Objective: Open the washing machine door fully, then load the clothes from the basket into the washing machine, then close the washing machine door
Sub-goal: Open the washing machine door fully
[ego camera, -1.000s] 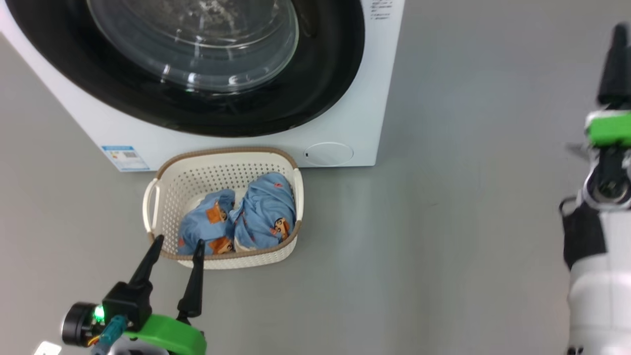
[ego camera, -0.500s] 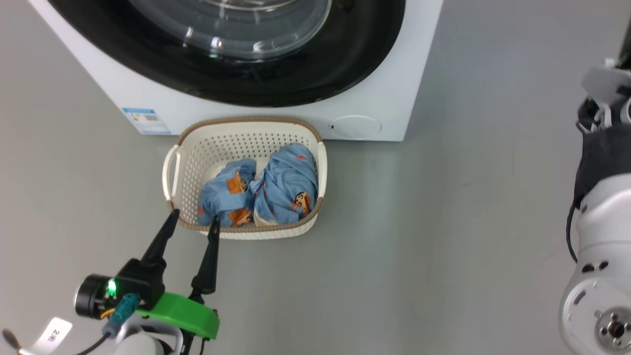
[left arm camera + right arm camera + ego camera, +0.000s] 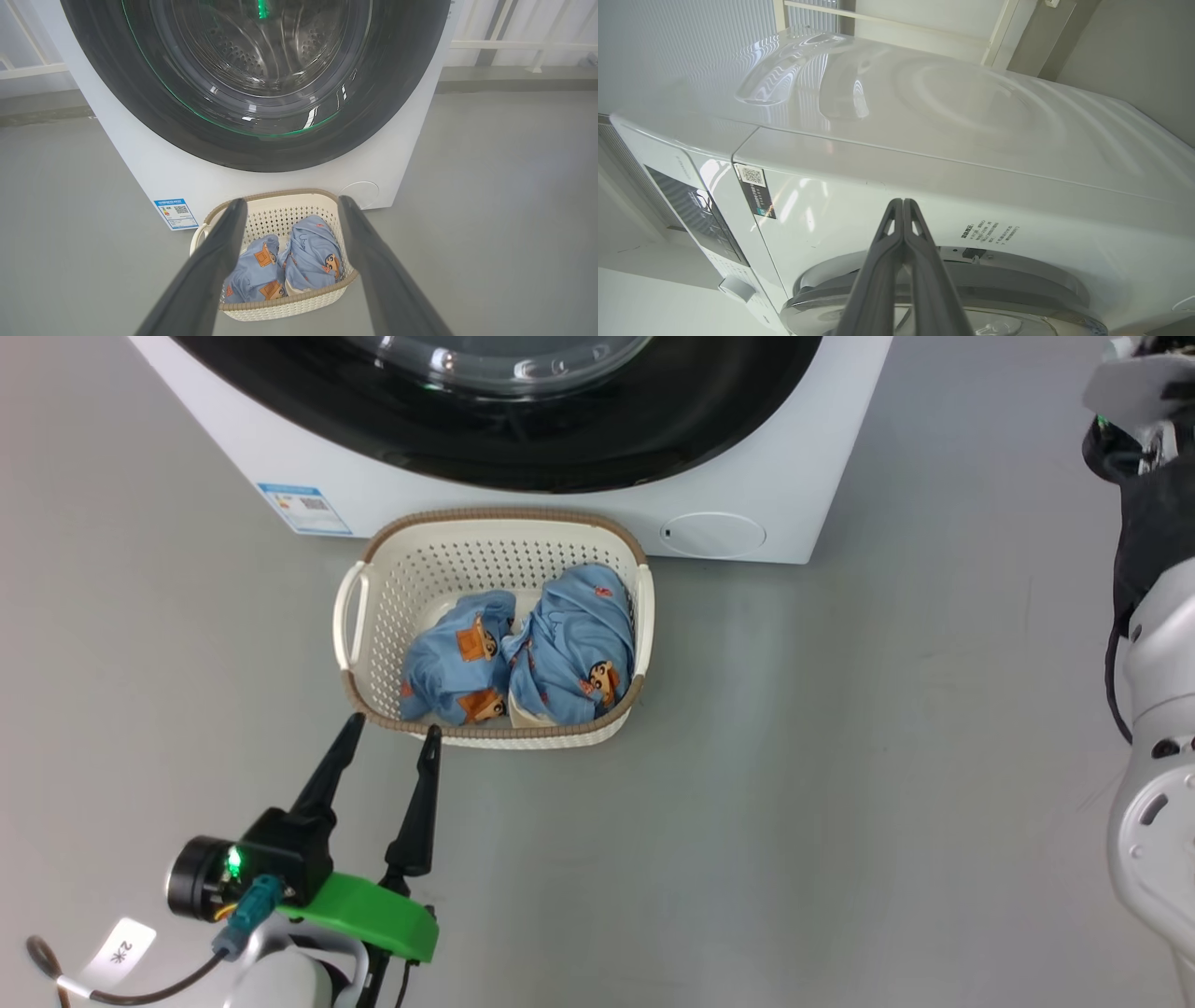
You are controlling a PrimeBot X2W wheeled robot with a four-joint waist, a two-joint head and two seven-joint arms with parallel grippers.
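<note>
— The right gripper is pinched shut on nothing, tips aimed at the edge of the big round door with its glossy black rim and glass centre. The door looks slightly ajar.

— Then it should hook the rim by that small dark catch, if that's what it is, and swing the door wide.

— The left gripper gapes wide by the cream perforated plastic basket of light blue cartoon-patch clothes, on the floor against the white washing machine.
</note>
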